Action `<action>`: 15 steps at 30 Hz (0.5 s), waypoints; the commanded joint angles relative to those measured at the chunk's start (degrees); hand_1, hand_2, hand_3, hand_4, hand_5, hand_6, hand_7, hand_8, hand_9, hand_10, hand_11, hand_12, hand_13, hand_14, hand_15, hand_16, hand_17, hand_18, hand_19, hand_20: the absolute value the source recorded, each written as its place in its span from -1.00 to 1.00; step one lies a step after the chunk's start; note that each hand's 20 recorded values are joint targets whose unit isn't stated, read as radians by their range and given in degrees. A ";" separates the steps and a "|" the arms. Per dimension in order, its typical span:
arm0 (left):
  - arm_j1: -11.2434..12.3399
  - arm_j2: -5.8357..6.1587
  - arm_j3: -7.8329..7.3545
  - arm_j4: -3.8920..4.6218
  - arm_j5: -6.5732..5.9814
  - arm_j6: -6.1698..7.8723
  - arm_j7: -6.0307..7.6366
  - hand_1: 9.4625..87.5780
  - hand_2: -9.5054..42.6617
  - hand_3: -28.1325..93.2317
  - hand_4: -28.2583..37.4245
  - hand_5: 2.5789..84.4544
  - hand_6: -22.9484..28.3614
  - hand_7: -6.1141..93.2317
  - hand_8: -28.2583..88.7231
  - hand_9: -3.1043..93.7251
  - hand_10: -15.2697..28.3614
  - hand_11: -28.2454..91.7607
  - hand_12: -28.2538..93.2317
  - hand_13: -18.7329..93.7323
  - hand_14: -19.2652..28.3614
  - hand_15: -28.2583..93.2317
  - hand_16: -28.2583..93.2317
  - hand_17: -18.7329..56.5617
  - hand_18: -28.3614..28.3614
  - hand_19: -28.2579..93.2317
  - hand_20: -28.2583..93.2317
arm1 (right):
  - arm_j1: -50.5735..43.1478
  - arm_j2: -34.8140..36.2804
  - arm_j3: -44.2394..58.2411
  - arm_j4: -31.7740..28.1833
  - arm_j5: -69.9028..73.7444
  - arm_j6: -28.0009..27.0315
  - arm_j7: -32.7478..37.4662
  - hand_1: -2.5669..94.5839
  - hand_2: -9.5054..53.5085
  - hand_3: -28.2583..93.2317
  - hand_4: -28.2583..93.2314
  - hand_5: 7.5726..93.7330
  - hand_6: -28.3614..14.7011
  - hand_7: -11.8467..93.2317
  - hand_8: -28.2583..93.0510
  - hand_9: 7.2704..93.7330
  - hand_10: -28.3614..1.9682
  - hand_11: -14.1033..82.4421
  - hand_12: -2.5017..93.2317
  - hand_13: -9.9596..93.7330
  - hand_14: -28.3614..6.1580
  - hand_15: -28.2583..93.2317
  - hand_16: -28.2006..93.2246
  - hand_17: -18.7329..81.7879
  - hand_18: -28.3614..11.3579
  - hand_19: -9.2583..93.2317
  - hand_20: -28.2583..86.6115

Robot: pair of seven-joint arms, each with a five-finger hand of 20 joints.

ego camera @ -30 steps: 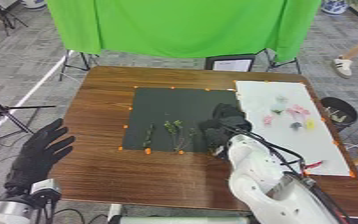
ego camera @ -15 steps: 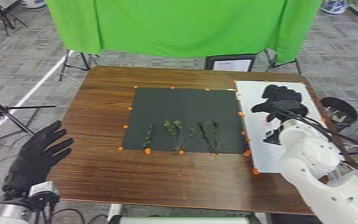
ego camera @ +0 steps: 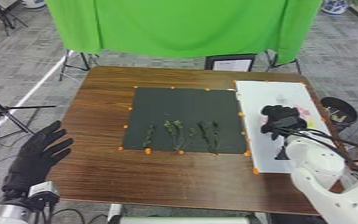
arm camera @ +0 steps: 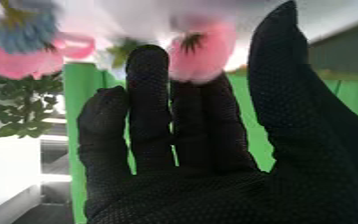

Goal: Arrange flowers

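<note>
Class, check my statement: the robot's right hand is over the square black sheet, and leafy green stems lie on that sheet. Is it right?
Not quite: the head view shows the black-gloved right hand over the long white sheet, not the square black sheet. The leafy green stems do lie on the black sheet.

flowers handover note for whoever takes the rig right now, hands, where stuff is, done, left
Left hand: open, off the table's near left side.
Right hand: open over the white sheet, fingertips by a pink bloom.
Blue bloom: near the pink one.
Done: green stems lie side by side on the black mat.
Left: likely adding blooms to the stems.
</note>
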 commanded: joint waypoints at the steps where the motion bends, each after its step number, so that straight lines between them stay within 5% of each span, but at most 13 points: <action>1: 0.33 0.18 -0.16 -0.12 -0.21 -0.46 -0.10 -0.56 -0.77 0.60 -0.95 -0.43 0.06 -0.36 -0.74 -0.47 0.22 -0.17 -0.22 -0.31 0.49 0.01 -0.53 -0.74 0.80 0.17 -0.38 | 1.83 0.99 -3.53 3.26 -2.50 -0.93 2.08 -0.17 -1.00 0.99 -1.00 -0.21 0.23 -0.15 -0.86 -0.08 0.35 -0.33 -0.53 0.12 0.24 0.63 -0.08 -0.20 -0.52 0.76 0.49; 5: 0.12 0.32 -0.26 -0.09 -0.13 -0.64 -0.18 -0.56 -0.76 0.60 -0.96 -0.43 0.06 -0.36 -0.74 -0.47 0.22 -0.17 -0.22 -0.31 0.49 0.01 -0.53 -0.74 0.80 0.17 -0.38 | 2.45 1.31 -5.34 4.93 -3.57 3.51 3.04 0.03 -0.99 0.88 -1.00 -0.13 0.32 0.06 -0.83 0.03 0.27 -0.15 -0.48 0.31 0.59 0.46 0.13 -0.10 -0.43 0.76 0.41; 8: 0.24 0.37 -0.51 -0.16 -0.20 -0.54 -0.19 -0.56 -0.76 0.60 -0.95 -0.43 0.06 -0.36 -0.74 -0.47 0.22 -0.17 -0.22 -0.31 0.49 0.01 -0.53 -0.74 0.80 0.17 -0.38 | 2.17 1.74 -5.70 5.30 -3.52 7.01 2.62 0.19 -0.90 0.85 -1.00 -0.01 0.35 0.29 -0.56 0.37 0.41 -0.30 -0.06 0.51 0.78 0.35 0.21 0.01 -0.38 0.77 0.40; 15: 1.04 0.69 -1.57 -0.92 -0.22 -0.44 0.18 -0.55 -0.76 0.61 -0.95 -0.43 0.06 -0.36 -0.74 -0.46 0.22 -0.17 -0.22 -0.31 0.49 0.01 -0.53 -0.74 0.80 0.17 -0.38 | 2.31 1.51 -5.52 3.38 -1.16 12.82 0.58 0.17 -1.00 0.88 -1.00 0.27 0.39 0.32 -0.46 0.69 0.42 -0.29 0.07 0.71 0.72 0.30 0.21 0.13 -0.44 0.79 0.42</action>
